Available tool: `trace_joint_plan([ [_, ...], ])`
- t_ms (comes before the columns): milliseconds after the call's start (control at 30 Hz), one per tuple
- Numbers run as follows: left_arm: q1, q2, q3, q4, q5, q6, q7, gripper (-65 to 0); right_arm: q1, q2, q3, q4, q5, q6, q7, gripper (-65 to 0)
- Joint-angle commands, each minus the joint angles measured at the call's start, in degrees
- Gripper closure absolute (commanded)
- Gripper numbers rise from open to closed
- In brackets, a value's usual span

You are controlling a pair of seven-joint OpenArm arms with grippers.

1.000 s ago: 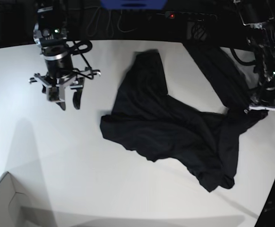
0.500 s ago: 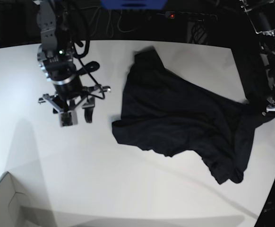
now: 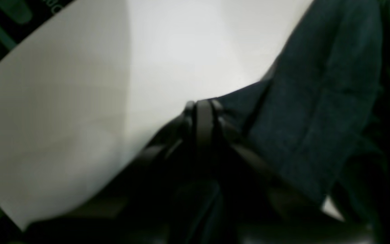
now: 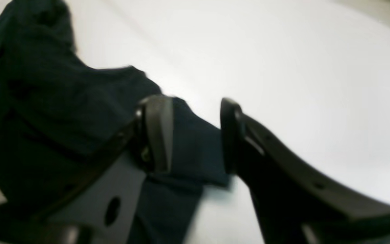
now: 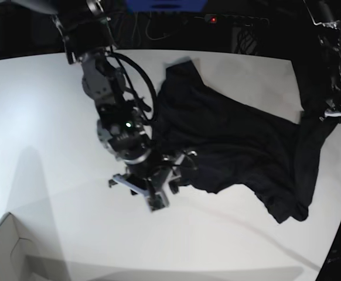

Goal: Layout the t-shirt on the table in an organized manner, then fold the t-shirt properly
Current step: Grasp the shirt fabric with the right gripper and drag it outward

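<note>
A large white tabletop [image 5: 53, 88] with a curved edge fills the base view, dark clutter and cables behind it, and the corner of a white box [image 5: 6, 246] at the near left.

A black long-sleeved t-shirt [image 5: 235, 146] lies rumpled across the middle and right of the tabletop, not yet spread flat. One part of it reaches toward the far edge, and a bunched fold lies near the front right.

The right hand [image 5: 156, 190], on the left in the base view, is well above the table, over the shirt's near left edge. In the right wrist view its two fingers stand apart with a flap of black cloth seen below the gap between them; whether they touch the cloth cannot be told, and they have not closed on it.

The left hand [image 5: 340, 114], at the far right of the base view, is closed tight on a pinch of the shirt's right edge, and the cloth hangs up to it from the tabletop.

The fabric looks thin, light and limp. It will probably drape and wrinkle and slide easily on the smooth surface. It seems best held by a hem, corner or shoulder seam and pulled gently taut between both hands.
</note>
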Motion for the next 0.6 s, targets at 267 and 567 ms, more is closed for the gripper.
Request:
trace_joint_plan([
  [267,3.1,-1.4,-0.5,1.5,-0.4,0.0,-1.8,-0.4,12.2,-7.4,-10.1,-30.8,0.2,9.8,16.9,-24.3],
  [567,3.7,0.3,-0.5,1.5,-0.4,0.0,-1.9,-0.4,14.2,-7.4,-10.1,-48.1,0.2,9.8,32.6,-29.1],
])
